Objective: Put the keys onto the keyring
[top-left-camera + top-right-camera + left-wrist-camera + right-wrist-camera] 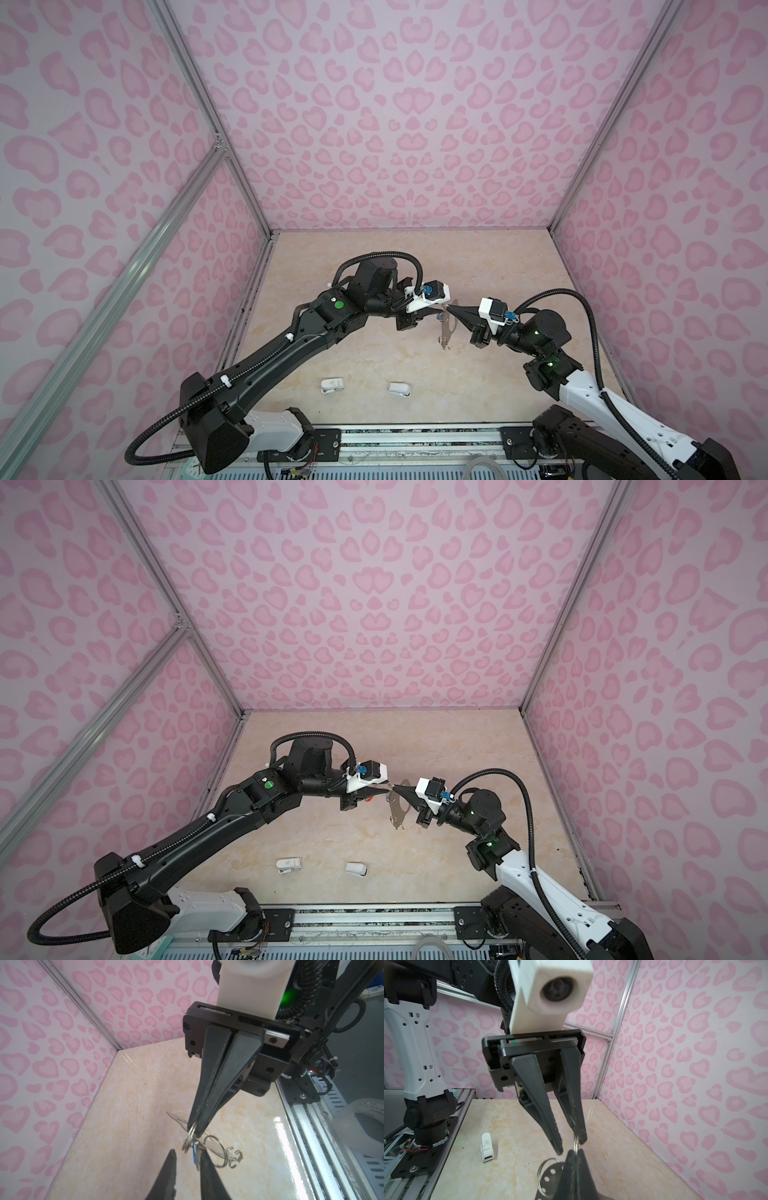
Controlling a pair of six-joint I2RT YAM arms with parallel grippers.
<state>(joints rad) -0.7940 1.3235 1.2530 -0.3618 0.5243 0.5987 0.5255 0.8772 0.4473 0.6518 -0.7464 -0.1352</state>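
The fingers of the right gripper (195, 1132) are pressed together on one small wire ring of the flat grey metal keyring (550, 1176), which hangs under them above the beige marbled table (374, 361). The left gripper (571, 1146) has its fingers spread, with one fingertip at the same ring. The left wrist view shows the silver key with blue tag (194, 1154), between these spread fingers. Only the right wrist view shows the holes in the keyring. Two white plastic objects (332, 384) lie well apart from it.
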